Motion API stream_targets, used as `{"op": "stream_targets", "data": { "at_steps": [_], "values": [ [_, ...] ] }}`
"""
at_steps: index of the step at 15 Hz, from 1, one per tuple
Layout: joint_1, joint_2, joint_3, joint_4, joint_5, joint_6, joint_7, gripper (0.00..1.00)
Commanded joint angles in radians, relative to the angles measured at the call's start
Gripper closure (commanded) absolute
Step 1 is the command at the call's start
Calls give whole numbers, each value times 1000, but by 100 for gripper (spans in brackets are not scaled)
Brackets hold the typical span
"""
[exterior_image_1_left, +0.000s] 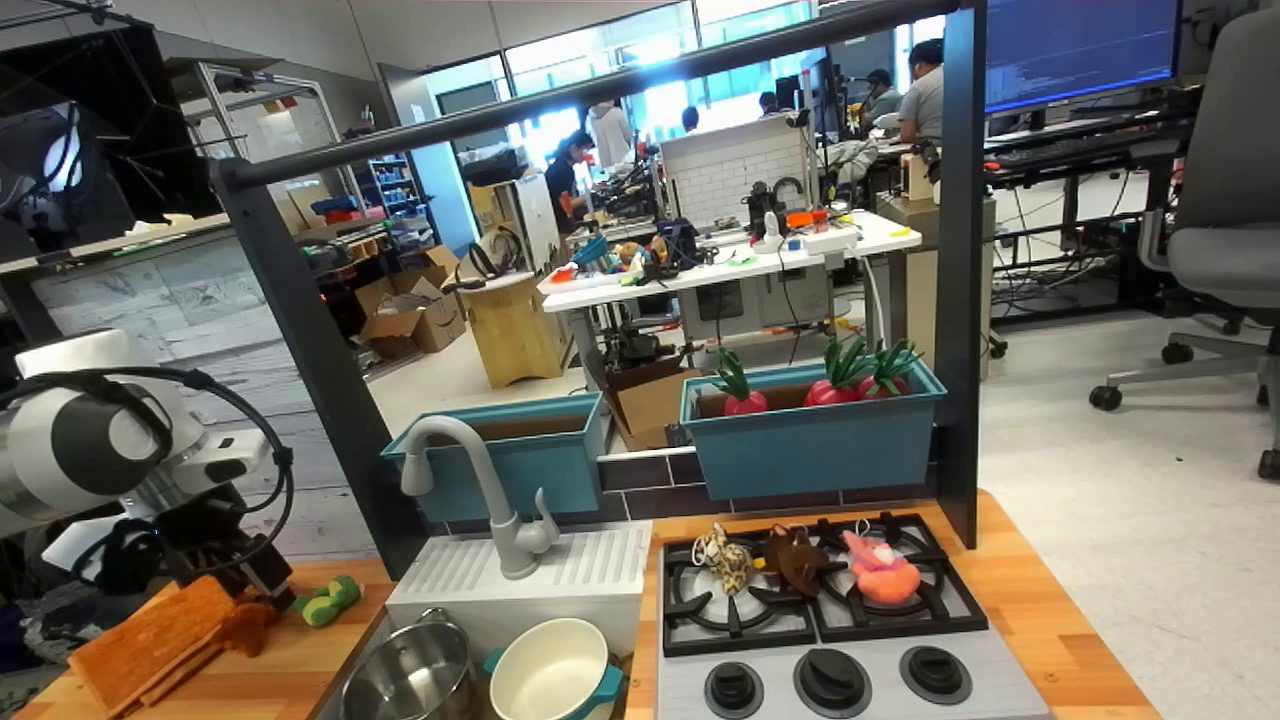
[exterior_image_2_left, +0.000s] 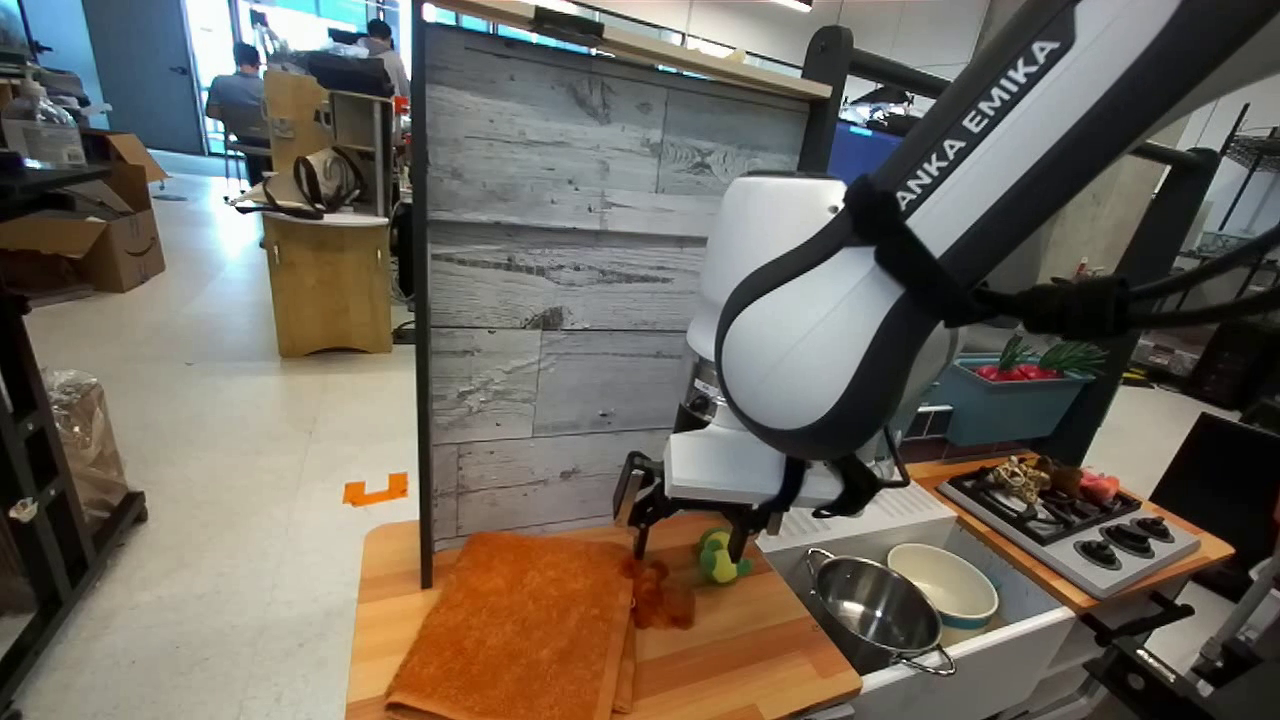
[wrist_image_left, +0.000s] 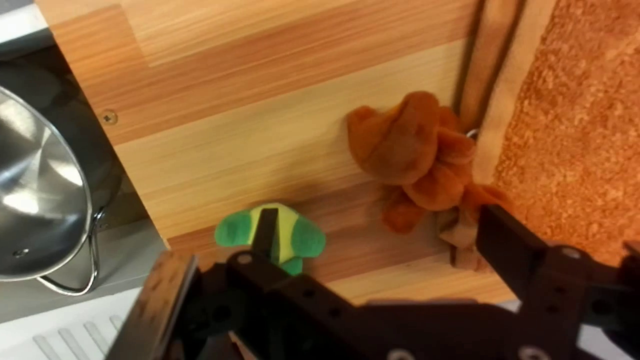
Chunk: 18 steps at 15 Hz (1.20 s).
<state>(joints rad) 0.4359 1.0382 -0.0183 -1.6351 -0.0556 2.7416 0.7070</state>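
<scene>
My gripper (wrist_image_left: 378, 220) is open and empty, pointing down above the wooden counter in the wrist view. It also shows in both exterior views (exterior_image_1_left: 268, 588) (exterior_image_2_left: 690, 555). An orange-brown plush toy (wrist_image_left: 430, 155) lies on the counter beside the towel, just ahead of the gap between the fingers. It also shows in both exterior views (exterior_image_1_left: 245, 628) (exterior_image_2_left: 662, 597). A green and yellow plush toy (wrist_image_left: 307, 237) lies partly behind one finger, also seen in both exterior views (exterior_image_1_left: 325, 603) (exterior_image_2_left: 718, 557). A folded orange towel (wrist_image_left: 585, 125) lies near the other finger (exterior_image_2_left: 520, 620).
A steel pot (exterior_image_2_left: 870, 612) and a cream pot (exterior_image_2_left: 945, 580) stand in the sink beside the counter. A grey faucet (exterior_image_1_left: 485, 470) rises behind them. Three small plush toys lie on the stove (exterior_image_1_left: 820, 625). Teal planters (exterior_image_1_left: 815, 450) and a wood-patterned panel (exterior_image_2_left: 560, 280) stand behind.
</scene>
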Motion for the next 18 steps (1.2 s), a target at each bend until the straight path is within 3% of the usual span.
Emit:
{"op": "stream_targets", "data": {
  "at_steps": [1,2,3,4,10,13,14,17,18],
  "values": [
    [-45,33,56,47,65,-43,-94,0],
    [-51,42,63,56,80,-52,-110,0],
    [-52,50,63,64,94,-56,-120,25],
    [-54,57,61,70,105,-60,-130,26],
    [-91,67,73,103,171,-109,-171,73],
    [-83,32,50,93,181,-203,-132,95],
    [-74,4,33,77,180,-267,-104,100],
    [-76,-81,5,24,171,-437,-30,100],
    [-86,-110,1,-2,169,-446,-17,99]
  ]
}}
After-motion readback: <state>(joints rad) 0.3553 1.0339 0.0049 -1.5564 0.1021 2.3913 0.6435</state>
